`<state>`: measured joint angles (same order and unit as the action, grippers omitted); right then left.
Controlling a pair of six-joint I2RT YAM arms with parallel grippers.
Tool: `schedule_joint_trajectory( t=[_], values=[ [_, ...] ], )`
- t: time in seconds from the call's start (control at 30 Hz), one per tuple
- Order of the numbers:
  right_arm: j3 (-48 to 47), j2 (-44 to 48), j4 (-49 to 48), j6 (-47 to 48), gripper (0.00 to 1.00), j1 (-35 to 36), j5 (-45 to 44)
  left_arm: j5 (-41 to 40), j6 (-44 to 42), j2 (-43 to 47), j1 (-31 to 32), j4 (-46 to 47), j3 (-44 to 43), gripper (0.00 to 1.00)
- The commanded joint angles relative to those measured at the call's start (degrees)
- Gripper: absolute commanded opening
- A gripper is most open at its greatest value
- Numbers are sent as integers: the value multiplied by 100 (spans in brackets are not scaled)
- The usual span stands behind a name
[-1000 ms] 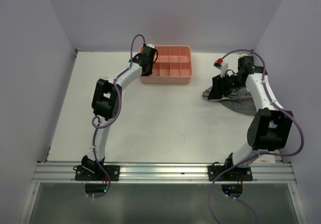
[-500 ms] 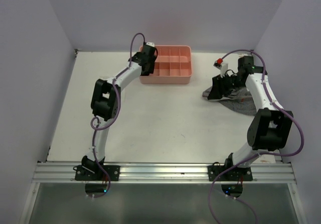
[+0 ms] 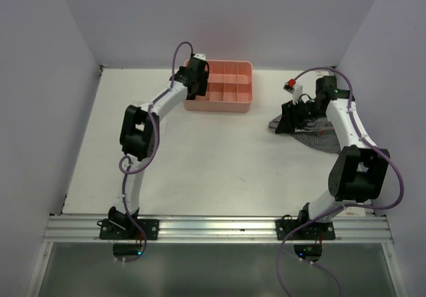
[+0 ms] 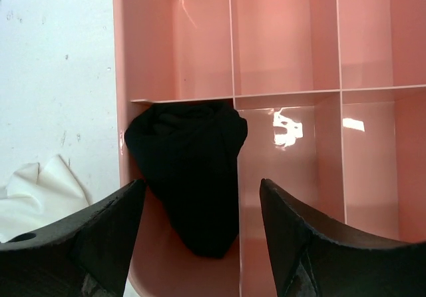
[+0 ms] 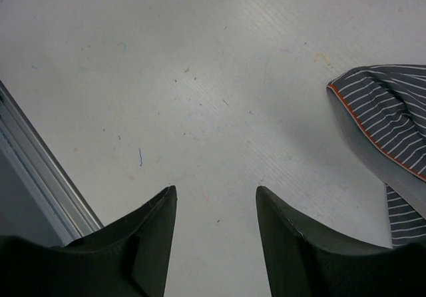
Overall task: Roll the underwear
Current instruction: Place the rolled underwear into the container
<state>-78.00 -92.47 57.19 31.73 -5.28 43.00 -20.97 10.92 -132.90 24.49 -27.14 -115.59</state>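
The black underwear (image 4: pixel 190 170) lies bunched in a near-left compartment of the pink tray (image 4: pixel 123 77), apart from both fingers. My left gripper (image 4: pixel 201 185) hovers over it, open and empty, one finger on each side of the bundle. In the top view my left gripper (image 3: pixel 197 77) is over the left end of the tray (image 3: pixel 229 105) and hides the underwear. My right gripper (image 3: pixel 287 120) is open and empty above bare table (image 5: pixel 216 192), at the right side.
A grey striped cloth (image 5: pixel 393 124) lies right of my right gripper in the wrist view; in the top view (image 3: pixel 321 137) the gripper hides part of it. A thin white cloth (image 4: pixel 40 190) lies on the table beside the tray's left wall. A small red-and-white object (image 3: pixel 291 84) sits at the back right.
My left gripper has shifted slightly farther back over the tray's left end. The right arm has barely moved.
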Motion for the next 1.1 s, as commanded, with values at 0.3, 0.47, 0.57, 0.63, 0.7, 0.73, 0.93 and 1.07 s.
schedule_joint_trajectory(
  t=[0.3,0.47,0.57,0.63,0.7,0.73,0.93,1.07],
  values=[
    [118,387,73,-9,55,-17,94,-100,-283,528,21,727,247,73],
    [136,396,82,27,55,-26,85,-21,-441,748,47,1017,221,76],
    [144,413,82,35,55,-17,85,-21,-564,862,56,1149,204,76],
    [153,405,73,35,55,-17,94,-21,-617,958,56,1289,238,76],
    [144,396,73,35,55,-17,94,5,-652,968,56,1325,239,71],
    [136,396,73,27,55,-26,103,40,-670,968,56,1360,247,69],
    [136,387,38,27,54,-26,129,67,-758,784,38,1474,274,51],
    [153,405,56,18,54,-17,103,129,-766,582,-23,1492,213,39]
  ],
)
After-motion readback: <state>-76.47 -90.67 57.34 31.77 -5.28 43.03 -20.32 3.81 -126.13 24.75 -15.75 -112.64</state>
